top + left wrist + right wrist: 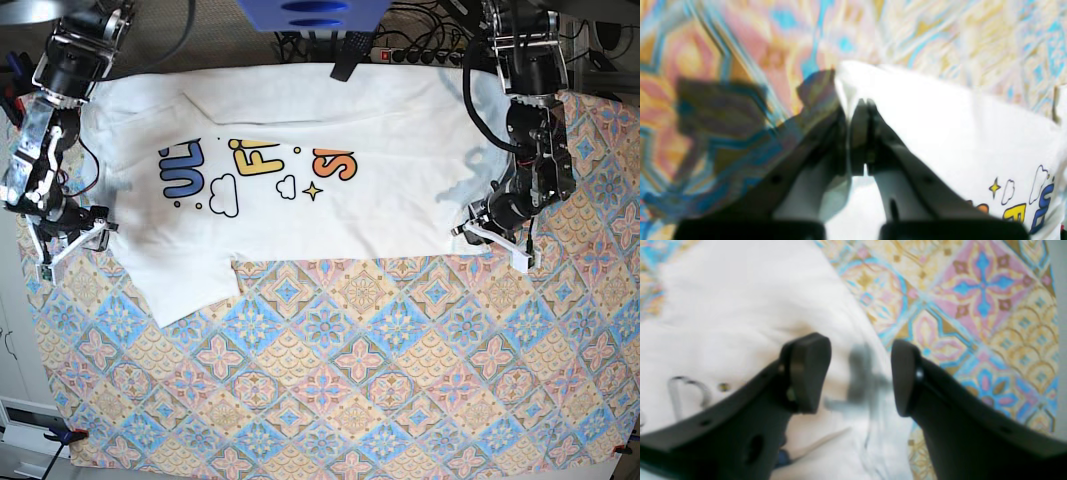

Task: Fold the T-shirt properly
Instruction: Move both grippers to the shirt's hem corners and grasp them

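The white T-shirt [390, 215] lies spread sideways across the far half of the table, print side up, with blue, yellow and orange letters, a star and clouds. One sleeve hangs toward the front left. My left gripper [478, 232] is at the shirt's right edge. In the left wrist view it [860, 103] is shut on a pinched corner of the white cloth [940, 126]. My right gripper [72, 240] is at the shirt's left edge. In the right wrist view it [860, 373] is open just above the shirt's border [740, 306], holding nothing.
The patterned blue-orange tablecloth [350, 380] covers the table and shows bare across the near half. Cables and a power strip [420, 55] lie behind the shirt at the back edge. A blue object [310, 12] sits at the top centre.
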